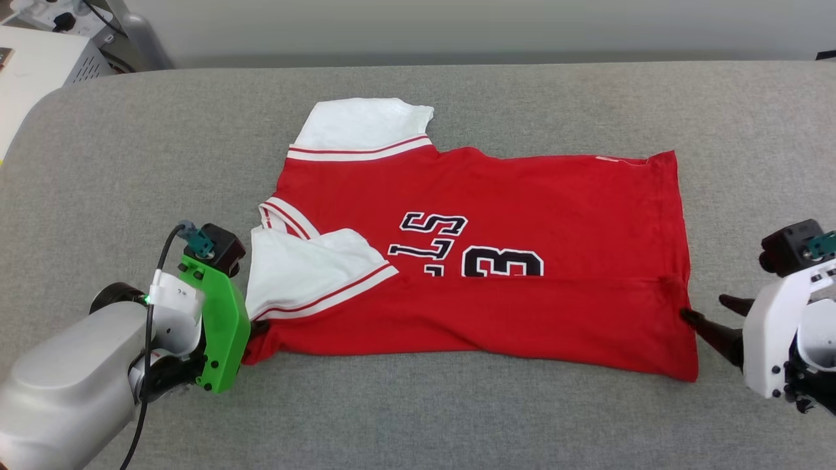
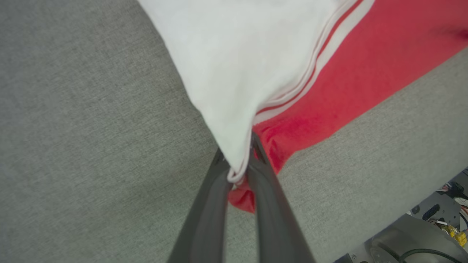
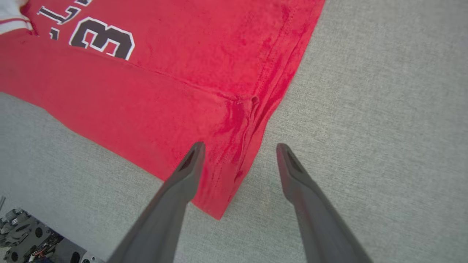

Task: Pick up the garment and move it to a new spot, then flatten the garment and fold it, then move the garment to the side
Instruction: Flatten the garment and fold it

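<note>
L end effector [image 2: 237, 153] pinching garment [image 1: 522, 196] corner, R end effector [image 3: 240, 146] spread at hem

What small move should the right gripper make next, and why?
Probably close the right gripper on the jersey at its hem edge. Its jaws stand open astride that edge, one finger over red cloth, the other over the grey fabric surface, while the left gripper is already shut on the sleeve corner.
</note>
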{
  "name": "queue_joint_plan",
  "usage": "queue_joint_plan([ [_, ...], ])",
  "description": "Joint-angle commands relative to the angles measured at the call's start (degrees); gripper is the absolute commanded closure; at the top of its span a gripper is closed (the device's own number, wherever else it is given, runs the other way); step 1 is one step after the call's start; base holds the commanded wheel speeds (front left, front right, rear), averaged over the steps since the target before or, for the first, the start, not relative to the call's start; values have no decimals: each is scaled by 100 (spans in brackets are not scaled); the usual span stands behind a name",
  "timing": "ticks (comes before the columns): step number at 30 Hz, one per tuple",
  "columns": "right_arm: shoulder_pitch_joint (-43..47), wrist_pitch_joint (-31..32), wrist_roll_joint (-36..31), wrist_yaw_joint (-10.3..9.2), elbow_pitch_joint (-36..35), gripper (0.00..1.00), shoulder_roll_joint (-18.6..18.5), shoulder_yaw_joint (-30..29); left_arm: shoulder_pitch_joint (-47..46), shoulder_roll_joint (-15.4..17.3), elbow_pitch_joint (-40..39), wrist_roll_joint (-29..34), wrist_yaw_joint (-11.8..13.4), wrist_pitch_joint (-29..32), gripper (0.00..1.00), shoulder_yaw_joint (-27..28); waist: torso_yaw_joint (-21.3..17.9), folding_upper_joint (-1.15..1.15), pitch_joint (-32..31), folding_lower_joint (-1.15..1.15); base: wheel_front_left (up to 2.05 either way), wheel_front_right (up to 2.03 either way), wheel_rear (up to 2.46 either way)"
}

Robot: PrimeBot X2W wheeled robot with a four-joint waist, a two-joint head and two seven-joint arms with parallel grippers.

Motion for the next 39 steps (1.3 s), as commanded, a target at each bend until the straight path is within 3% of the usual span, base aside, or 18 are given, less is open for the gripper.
queue_joint_plan([
  [1,51,38,-30,-4,63,0,79,8,3,23,-4,90,-13,-39,100,-9,31,0,63,0,0,0,0],
  [11,-58,-77,-267,-4,897,0,626,373,-142,-46,45,188,-13,-119,100,-39,119,0,289,0,0,0,0],
  [20,-39,-435,-279,-4,1461,0,767,958,-80,-68,136,160,-13,-237,100,-67,113,0,332,0,0,0,0],
  [21,-58,-490,-251,-4,1473,81,755,1011,-60,-61,150,150,-13,-253,100,-70,99,0,324,0,0,0,0],
  [22,-83,-563,-236,-4,1462,100,734,1042,-44,-55,160,144,-13,-264,100,-73,87,0,316,0,0,0,0],
  [31,-135,-1108,-113,-4,1208,100,413,1167,209,23,137,34,-13,-326,100,-102,61,0,-38,0,0,0,0],
  [39,258,-1278,-41,-4,621,100,101,955,518,322,-281,-26,-13,-289,100,-123,100,0,-373,0,0,0,0],
])
